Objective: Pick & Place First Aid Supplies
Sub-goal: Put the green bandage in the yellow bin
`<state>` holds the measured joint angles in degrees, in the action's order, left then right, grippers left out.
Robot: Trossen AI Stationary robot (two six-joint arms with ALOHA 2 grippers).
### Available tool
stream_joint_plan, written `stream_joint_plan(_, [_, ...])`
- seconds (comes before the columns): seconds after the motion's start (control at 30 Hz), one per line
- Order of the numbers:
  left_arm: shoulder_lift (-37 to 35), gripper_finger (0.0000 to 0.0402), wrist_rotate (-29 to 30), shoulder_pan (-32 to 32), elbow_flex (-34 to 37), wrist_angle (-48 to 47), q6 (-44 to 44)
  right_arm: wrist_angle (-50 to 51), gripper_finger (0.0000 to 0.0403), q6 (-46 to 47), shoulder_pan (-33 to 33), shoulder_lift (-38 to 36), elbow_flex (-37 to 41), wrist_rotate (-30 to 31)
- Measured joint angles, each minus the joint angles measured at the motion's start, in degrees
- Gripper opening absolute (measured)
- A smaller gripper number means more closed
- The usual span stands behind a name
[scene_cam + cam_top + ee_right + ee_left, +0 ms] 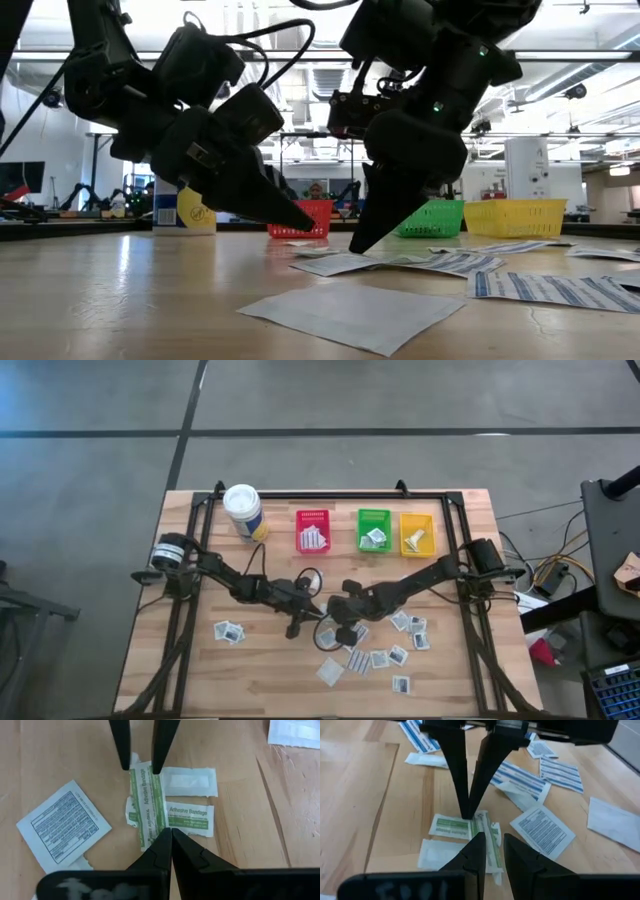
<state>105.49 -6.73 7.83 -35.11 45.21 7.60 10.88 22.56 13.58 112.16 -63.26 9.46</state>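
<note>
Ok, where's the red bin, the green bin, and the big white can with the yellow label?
red bin (313, 514): high view, on its top rim.
green bin (373, 514): high view, on its top rim.
white can (240, 498): high view, on its round lid.

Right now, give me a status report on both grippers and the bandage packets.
Left gripper open, right gripper shut, tips facing over green-printed bandage packets. Nothing held. White packet beside; nothing blocking.
</note>
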Motion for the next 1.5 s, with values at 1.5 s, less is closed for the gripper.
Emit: stream_joint_plan(1.5, [1.31,0.0064,2.13,-1.11,0.63,-5.94,2.93,5.41,0.0025,-13.61,1.57,-3.89,-2.97,-2.46])
